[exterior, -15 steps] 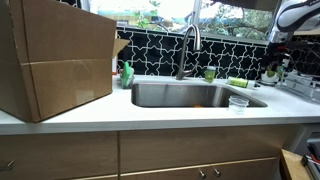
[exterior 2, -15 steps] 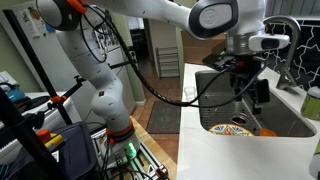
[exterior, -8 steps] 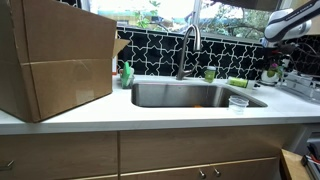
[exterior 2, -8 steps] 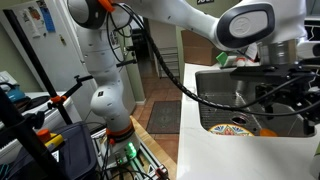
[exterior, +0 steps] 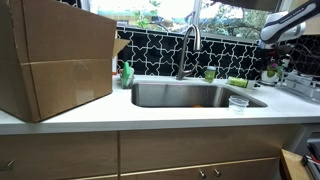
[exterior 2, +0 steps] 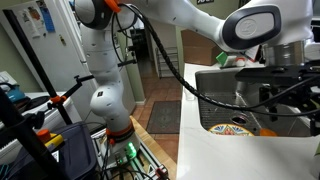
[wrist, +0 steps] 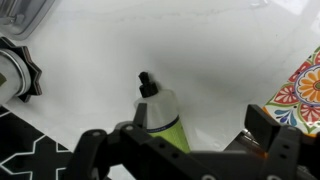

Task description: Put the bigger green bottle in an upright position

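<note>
**Scene State: Jaws Above the Lying Bottle**

In an exterior view, a large brown cardboard box (exterior: 55,60) occupies the left end of the white tabletop (exterior: 150,115). A green soap bottle with a pointed top (exterior: 127,74) stands just beside the left rim of the stainless steel sink (exterior: 190,95). A curved metal faucet (exterior: 188,45) rises behind the basin. To its right stands a short, stubby lime-green container (exterior: 210,73).

The bigger green bottle (exterior: 238,82), slim and light lime-green, lies on its side on the tabletop right of the sink. It lies behind a clear plastic cup (exterior: 238,102). The white robot arm (exterior: 290,22) enters from the upper right.

In the wrist view, the bottle lies lengthwise with its black cap (wrist: 146,82) pointing away from the camera. The gripper (wrist: 178,138) is above it with the jaws apart, one on each side of the bottle. There is no contact. A colourful patterned plate (wrist: 300,90) shows at the right edge.
</note>
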Robot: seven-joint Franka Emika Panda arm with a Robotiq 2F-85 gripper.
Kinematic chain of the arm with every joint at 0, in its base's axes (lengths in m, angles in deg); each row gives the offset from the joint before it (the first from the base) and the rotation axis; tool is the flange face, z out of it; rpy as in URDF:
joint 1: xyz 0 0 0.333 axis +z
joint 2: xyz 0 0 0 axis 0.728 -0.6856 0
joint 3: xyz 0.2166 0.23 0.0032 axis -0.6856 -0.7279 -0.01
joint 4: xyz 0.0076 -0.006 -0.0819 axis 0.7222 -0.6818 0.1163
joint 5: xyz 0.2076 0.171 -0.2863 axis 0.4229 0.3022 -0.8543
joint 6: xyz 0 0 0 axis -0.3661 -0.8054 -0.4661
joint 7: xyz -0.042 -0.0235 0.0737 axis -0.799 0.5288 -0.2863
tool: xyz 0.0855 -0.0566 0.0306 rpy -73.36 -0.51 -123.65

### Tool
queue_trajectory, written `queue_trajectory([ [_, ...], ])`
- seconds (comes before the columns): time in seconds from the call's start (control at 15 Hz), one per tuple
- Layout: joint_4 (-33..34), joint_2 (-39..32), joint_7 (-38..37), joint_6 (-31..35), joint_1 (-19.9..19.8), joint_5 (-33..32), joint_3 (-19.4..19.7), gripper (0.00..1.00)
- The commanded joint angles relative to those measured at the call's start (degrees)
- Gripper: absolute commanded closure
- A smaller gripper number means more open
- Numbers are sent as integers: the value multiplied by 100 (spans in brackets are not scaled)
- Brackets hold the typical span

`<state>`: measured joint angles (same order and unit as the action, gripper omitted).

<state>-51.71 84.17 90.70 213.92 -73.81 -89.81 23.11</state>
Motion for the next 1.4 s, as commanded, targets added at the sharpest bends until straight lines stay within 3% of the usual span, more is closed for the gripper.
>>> queue_trajectory([
  [0.0,315,-359,145,-15,-200,396,-110,0],
  [0.53,1186,-1274,1005,221,-670,1404,-424,0],
  [1.33,2172,-2487,1446,131,-1516,1085,-1115,0],
])
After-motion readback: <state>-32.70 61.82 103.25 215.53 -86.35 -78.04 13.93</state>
